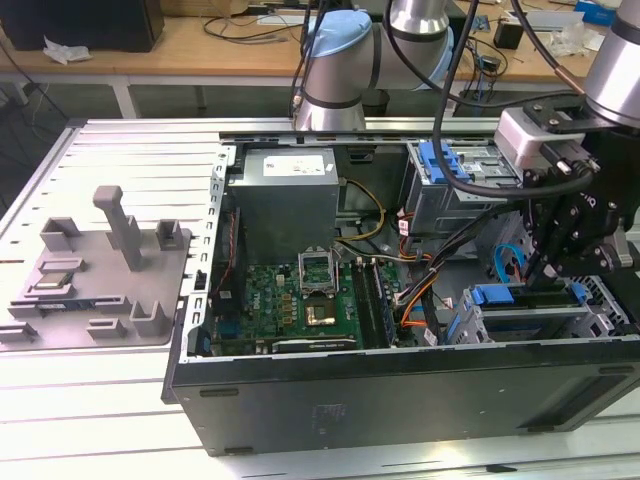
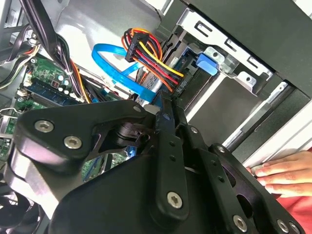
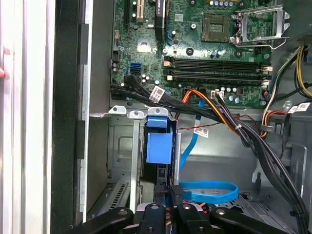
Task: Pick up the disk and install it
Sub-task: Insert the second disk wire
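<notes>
disk (image 3: 159, 146) seemingly seated in drive cage, fingers (image 3: 168, 214) just beside

Gripper (image 1: 560, 235) showing matte black with silver screw heads. Motherboard (image 1: 300, 305) showing green with black slots. Power supply (image 1: 285, 195) showing plain grey. Flat data cable (image 3: 207, 191) showing bright blue; power wire bundle (image 2: 151, 56) showing red, yellow, orange, black. Drive-bay latch (image 3: 159, 146) showing blue. Fixture tray (image 1: 95, 265) showing grey.
</notes>
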Robot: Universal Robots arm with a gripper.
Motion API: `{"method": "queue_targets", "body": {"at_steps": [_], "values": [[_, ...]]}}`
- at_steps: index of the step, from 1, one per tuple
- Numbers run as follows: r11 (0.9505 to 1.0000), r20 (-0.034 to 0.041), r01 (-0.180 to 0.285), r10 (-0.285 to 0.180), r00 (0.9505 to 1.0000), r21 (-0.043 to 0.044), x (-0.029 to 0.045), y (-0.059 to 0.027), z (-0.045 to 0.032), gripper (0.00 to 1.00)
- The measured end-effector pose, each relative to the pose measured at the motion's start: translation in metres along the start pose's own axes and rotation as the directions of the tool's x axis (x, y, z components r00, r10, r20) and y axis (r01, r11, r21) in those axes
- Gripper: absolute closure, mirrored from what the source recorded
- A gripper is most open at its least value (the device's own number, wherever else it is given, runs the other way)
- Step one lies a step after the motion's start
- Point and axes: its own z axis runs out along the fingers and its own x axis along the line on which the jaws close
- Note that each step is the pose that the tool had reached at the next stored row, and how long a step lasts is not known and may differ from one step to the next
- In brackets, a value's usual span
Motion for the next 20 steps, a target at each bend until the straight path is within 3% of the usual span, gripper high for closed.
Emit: {"method": "queue_targets", "body": {"at_steps": [17, 20], "values": [[1.0000, 0.0003, 0.000, 0.000, 1.0000, 0.0000, 0.0002, 0.0001, 0.0015, 0.84], [1.0000, 0.0002, 0.000, 0.000, 1.0000, 0.0000, 0.0003, 0.0000, 0.0009, 0.77]]}}
